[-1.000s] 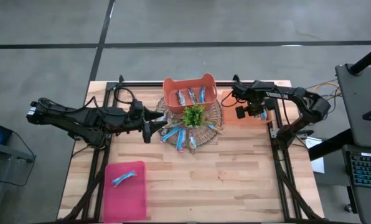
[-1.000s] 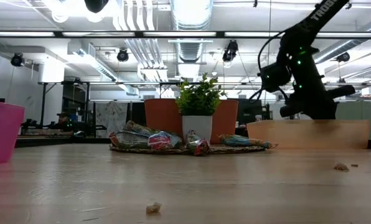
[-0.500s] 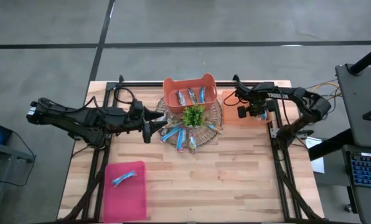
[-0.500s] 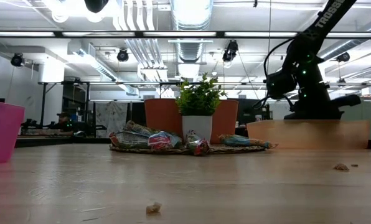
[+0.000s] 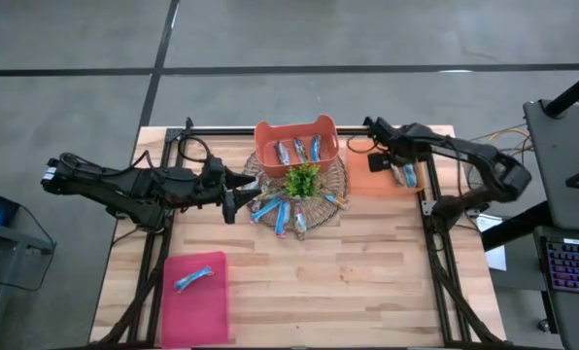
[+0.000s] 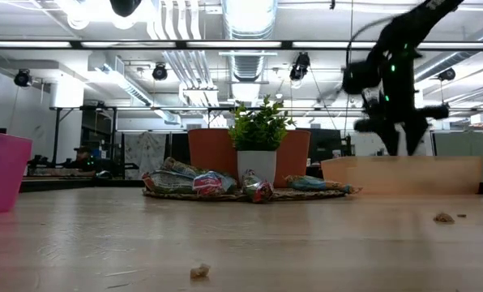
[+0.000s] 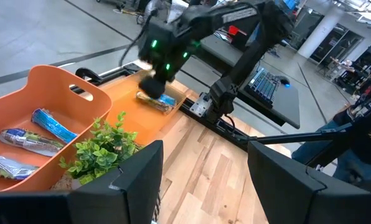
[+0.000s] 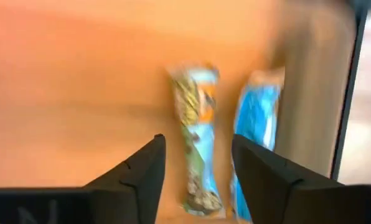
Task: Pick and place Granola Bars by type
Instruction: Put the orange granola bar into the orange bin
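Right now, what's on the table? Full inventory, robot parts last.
Orange bin: one, back centre of the table, holding three bars, one blue-wrapped, two silvery and multicoloured.
Round woven mat: one, brown, in front of the orange bin.
Plant: one, green, in a white pot, on the mat.
Loose granola bars: several, mostly blue, piled on the mat's front edge.
Flat orange tray: one, right of the mat, two bars lying in it, blue and tan wrappers.
Pink bin: one, front left, one blue bar inside.
Crumbs: a few, tan, on the wood near the front.
Left gripper: at the mat's left edge, fingers open, empty.
Right gripper: above the orange tray, fingers open, empty.
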You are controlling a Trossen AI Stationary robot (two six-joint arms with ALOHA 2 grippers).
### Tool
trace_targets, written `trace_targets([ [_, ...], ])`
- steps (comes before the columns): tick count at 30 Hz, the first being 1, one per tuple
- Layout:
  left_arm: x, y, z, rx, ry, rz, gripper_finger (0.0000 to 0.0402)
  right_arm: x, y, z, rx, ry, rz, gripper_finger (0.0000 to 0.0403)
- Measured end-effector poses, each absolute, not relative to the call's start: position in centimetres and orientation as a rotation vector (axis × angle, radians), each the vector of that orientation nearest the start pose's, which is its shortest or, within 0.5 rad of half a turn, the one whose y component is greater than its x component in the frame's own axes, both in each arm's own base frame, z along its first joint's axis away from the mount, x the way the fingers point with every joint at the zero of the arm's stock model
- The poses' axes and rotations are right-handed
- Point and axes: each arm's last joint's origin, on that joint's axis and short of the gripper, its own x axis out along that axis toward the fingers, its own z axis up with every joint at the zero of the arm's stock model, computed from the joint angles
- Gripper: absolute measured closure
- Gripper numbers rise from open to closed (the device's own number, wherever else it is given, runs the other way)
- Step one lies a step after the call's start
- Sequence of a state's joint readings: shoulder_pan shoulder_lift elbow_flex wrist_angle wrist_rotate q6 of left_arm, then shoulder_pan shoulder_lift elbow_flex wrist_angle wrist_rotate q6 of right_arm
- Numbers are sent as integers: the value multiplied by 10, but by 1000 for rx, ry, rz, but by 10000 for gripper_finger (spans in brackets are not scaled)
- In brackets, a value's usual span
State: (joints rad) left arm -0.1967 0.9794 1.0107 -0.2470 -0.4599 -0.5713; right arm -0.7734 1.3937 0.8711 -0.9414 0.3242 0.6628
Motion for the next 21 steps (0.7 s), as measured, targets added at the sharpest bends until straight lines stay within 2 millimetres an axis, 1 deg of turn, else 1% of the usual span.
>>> trace_targets([
  [2, 206, -28, 370, -495, 124, 312, 186, 156, -164, 219, 801, 1068, -1348, 215],
  [6, 206, -28, 370, -495, 124, 312, 186, 155, -159, 256, 836, 909, -1270, 198],
  [10, 206, -28, 370, -495, 124, 312, 186, 156, -147, 287, 817, 848, -1166, 181],
  [15, 206, -28, 370, -495, 124, 312, 186, 164, -127, 317, 744, 848, -1085, 150],
  [21, 206, -28, 370, -496, 124, 312, 186, 185, -97, 342, 686, 805, -937, 111],
])
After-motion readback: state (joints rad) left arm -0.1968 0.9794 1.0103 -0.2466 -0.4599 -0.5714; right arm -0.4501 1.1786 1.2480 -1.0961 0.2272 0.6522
